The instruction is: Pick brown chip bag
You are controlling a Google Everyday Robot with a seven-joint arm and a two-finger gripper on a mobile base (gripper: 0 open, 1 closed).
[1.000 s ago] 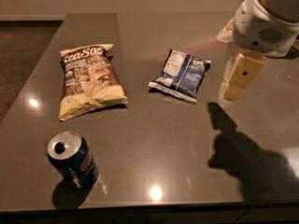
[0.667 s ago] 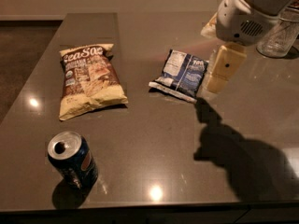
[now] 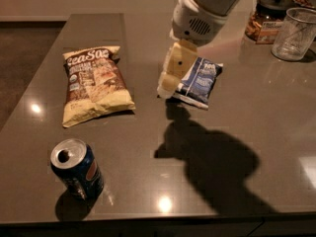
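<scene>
Toward the left of the dark bench (image 3: 276,132), the brown chip bag (image 3: 94,85) is lying flat with its chip picture and white lettering facing up. Its cream-yellow top edge is pointing to the far side and its bottom edge to the near side. In front of it, close to the bench's near edge, a blue soda can (image 3: 77,169) is standing upright, apart from the bag.

In the middle, the tool (image 3: 168,85) is hanging from a white wrist housing and pointing down at a slight tilt. It is sitting to the right of the brown chip bag and is not touching it. The tool is spread wide open. It is overlapping the left end of a small dark-blue and white bag (image 3: 200,80) lying on the bench, and whether the two are touching cannot be told. The arm is casting a broad shadow (image 3: 212,167) on the bench, toward the near right.

At the far right, a jar with a dark lid (image 3: 266,19) is standing just beside a clear cup (image 3: 295,33).
</scene>
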